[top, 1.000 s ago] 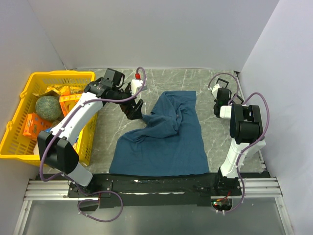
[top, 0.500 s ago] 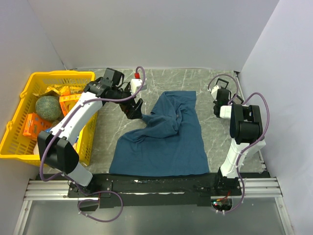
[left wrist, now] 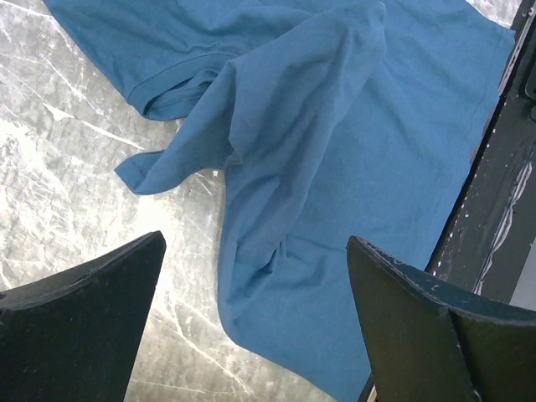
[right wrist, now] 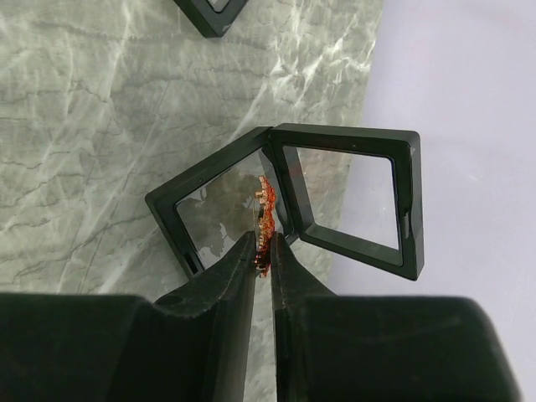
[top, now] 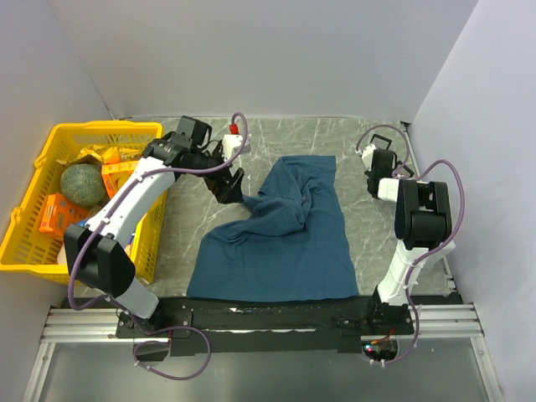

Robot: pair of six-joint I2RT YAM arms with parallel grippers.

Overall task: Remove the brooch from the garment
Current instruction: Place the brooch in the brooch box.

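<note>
**A:** Where is the brooch?

**B:** The brooch (right wrist: pixel 266 213), a small coppery-orange piece, is off the cloth. It is pinched between the right fingers (right wrist: pixel 243 268), which are closed to a thin slit around it.

**A:** And what is beneath it?

**B:** A black hinged case (right wrist: pixel 343 140) with clear windows, lying open on the grey marbled surface (right wrist: pixel 100 126) close to the right wall. The brooch stands at the hinge line, between the 2 halves. Whether it touches the clear film I cannot tell.

**A:** The garment?

**B:** The garment (top: pixel 285 239), a dark teal-blue T-shirt, lies crumpled in the middle of the surface, well apart from the case. Its lower hem runs along the near edge, and folds are bunched in its upper half.

**A:** And the left fingers?

**B:** The left fingers (top: pixel 228 188) hang over the garment's upper left corner, spread wide and gripping nothing. In the left wrist view the 2 dark tips frame a folded sleeve below them, and I see no cloth touching them.

**A:** Anything else around?

**B:** 1 more black frame (right wrist: pixel 209 25) lies on the surface just beyond the case. A yellow basket (top: pixel 109 127) holding orange packets and a round green fruit stands at the far left, beside the left arm.
</note>
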